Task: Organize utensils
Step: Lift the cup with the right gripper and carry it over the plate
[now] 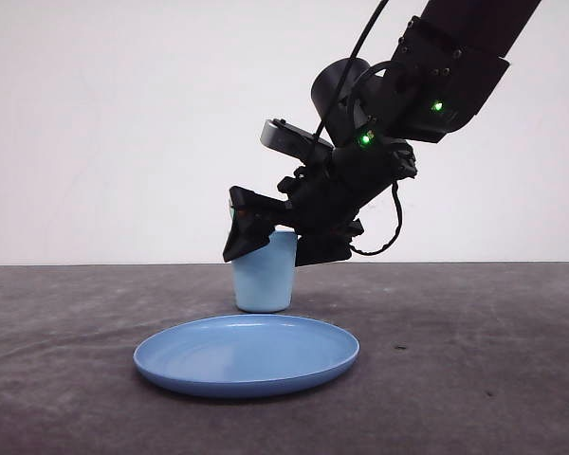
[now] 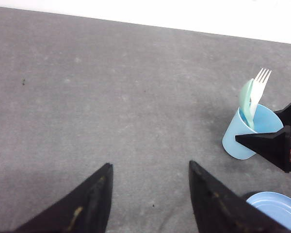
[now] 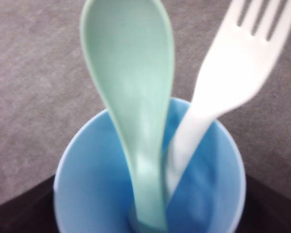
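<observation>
Where the front view has the right gripper (image 1: 273, 235) straddling the light blue cup (image 1: 263, 275) behind the blue plate (image 1: 247, 355), its jaws spread to either side, the right wrist view looks inside: the mint-green spoon (image 3: 136, 111) and white fork (image 3: 223, 92) stand in it, heads up. The left gripper (image 2: 150, 204) hangs open above bare table (image 2: 111, 87).
</observation>
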Controlling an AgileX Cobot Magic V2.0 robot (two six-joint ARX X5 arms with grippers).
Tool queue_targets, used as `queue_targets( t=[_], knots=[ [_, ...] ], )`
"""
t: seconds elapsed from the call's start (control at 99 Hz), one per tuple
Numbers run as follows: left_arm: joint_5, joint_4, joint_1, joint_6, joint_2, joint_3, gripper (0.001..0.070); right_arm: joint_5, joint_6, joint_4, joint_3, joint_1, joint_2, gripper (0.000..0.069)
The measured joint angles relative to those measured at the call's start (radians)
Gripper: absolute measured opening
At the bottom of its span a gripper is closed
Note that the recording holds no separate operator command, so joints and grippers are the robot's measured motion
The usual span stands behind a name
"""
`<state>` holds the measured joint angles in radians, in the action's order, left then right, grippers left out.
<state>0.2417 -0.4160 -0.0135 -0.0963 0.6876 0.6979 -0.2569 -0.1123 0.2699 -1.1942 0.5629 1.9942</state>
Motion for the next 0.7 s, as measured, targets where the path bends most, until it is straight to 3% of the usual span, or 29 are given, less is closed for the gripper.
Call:
queue_targets(
  t=[0.283,0.697],
  knots=[
    [0.000,0.000,0.000,0.000,0.000,0.000,0.0295,0.006,0.005,-0.018,0.000,0.000,-0.006,0.0466],
    [0.000,0.000,0.000,0.001,0.000,0.000,0.0295,0.005,0.031,-0.342,0.001,0.038,-0.290,0.0466]
  ],
)
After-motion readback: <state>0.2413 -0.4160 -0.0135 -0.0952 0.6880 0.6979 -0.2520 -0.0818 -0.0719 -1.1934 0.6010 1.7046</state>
